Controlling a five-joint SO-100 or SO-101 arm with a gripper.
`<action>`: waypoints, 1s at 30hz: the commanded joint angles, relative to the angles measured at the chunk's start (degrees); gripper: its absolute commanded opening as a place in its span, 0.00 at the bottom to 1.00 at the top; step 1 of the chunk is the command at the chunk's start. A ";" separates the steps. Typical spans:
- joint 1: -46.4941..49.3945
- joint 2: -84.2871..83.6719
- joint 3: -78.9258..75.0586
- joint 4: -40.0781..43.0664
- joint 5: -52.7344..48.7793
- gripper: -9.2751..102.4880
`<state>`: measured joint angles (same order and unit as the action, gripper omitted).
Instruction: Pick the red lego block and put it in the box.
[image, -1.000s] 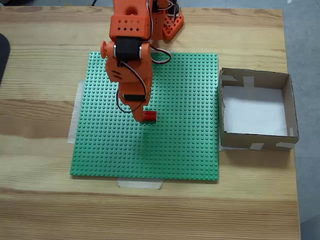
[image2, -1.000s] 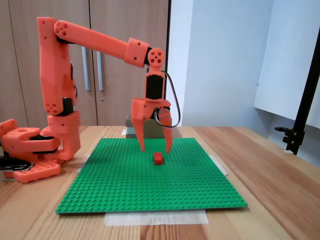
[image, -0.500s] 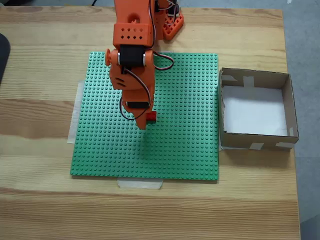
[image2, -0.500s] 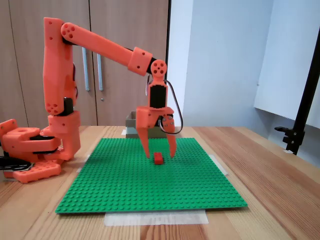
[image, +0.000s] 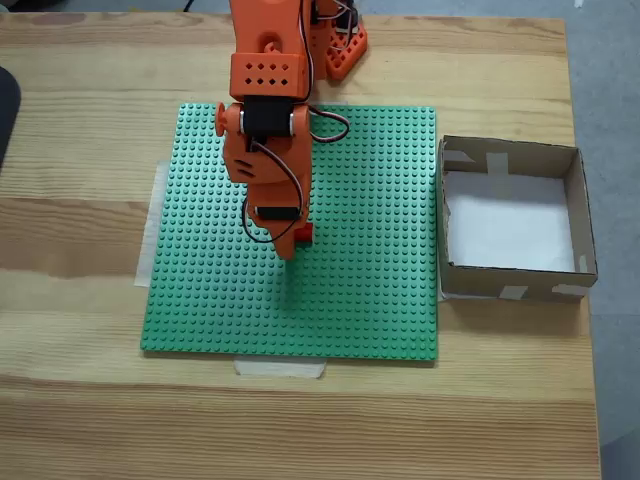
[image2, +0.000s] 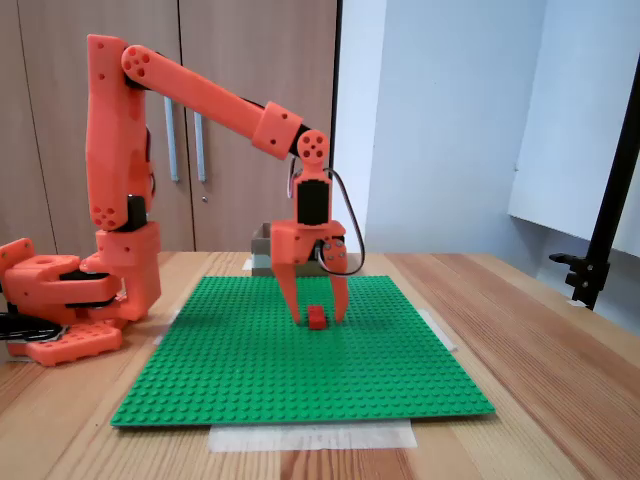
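In the fixed view from table height, the green studded plastic baseplate (image2: 300, 360) lies nearest, taped to the pale wooden table (image2: 520, 350). On it sits the small red rectangular lego block (image2: 317, 318), directly between the two spread fingers of the orange two-finger gripper (image2: 318, 318); one fingertip (image2: 297, 318) stands just left of the block, the other just right, and contact cannot be told. In the fixed view from above, the gripper (image: 290, 245) covers most of the block (image: 305, 232). The square brown cardboard box (image: 512, 160) sits well apart, beside the baseplate's (image: 370, 300) right edge.
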<state>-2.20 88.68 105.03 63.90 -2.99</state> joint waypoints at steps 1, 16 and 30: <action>-0.62 0.44 -0.35 -0.79 -0.70 0.27; -0.97 2.90 -1.23 0.18 -1.14 0.10; -1.76 9.05 -10.90 10.37 1.23 0.10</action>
<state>-3.16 94.75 98.61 72.16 -2.37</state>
